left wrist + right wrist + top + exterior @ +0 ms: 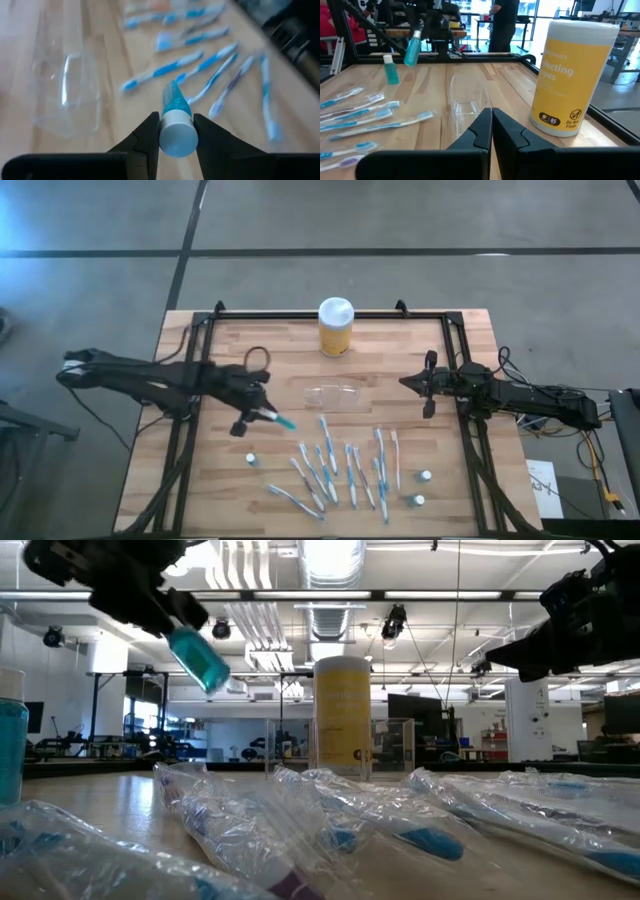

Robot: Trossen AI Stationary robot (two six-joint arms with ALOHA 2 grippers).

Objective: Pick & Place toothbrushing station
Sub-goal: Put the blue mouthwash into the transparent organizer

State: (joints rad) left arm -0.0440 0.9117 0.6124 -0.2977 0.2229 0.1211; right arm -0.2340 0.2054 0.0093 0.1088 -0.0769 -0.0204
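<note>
— Where's the small blue tube (175, 112)?
— Gripped at its white cap by the left pincer (262, 414), lifted off the bench (290, 345), just left of the clear holder (335, 395); toothbrushes (330, 465) lie scattered on the near side.
— And the right pincer (428, 384)?
— Closed, holding nothing; right of the holder, near the yellow jar (335, 327).
</note>
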